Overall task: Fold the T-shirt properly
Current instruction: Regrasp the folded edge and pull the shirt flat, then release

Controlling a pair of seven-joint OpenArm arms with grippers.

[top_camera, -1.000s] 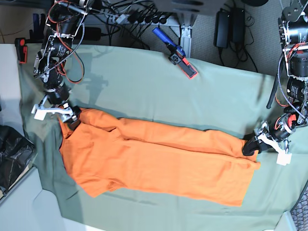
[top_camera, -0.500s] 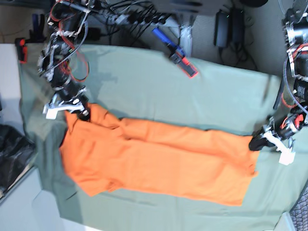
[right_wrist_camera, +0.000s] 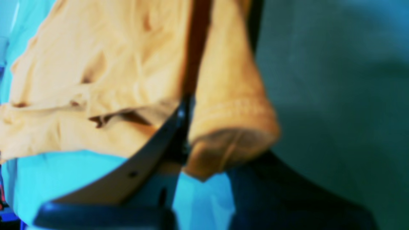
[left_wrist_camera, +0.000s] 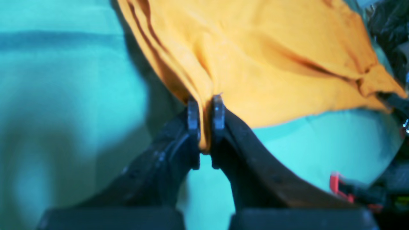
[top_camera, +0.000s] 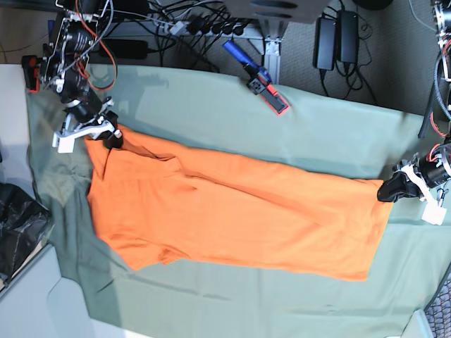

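While both grippers' jaws pinch the T-shirt (top_camera: 232, 211), it lies on the grey-green cover (top_camera: 211, 113).

The right arm (top_camera: 74, 53), standing at ten o'clock in the base view, is showing black metal links and motor housings with red and white wires looping loosely around them. Its gripper (top_camera: 106, 134) is ending in black fingers mounted on a white printed bracket. The left arm (top_camera: 440, 91), at three o'clock, is wearing the same kit — black housings, red cabling, a white bracket behind black fingers at the left gripper (top_camera: 391, 190). Up close, the left wrist view is showing two curved black fingers (left_wrist_camera: 252, 166) tipped with small grey pads, each carrying a tiny screw. The right wrist view is showing one finger (right_wrist_camera: 127, 174) looking pale tan — the other dark.
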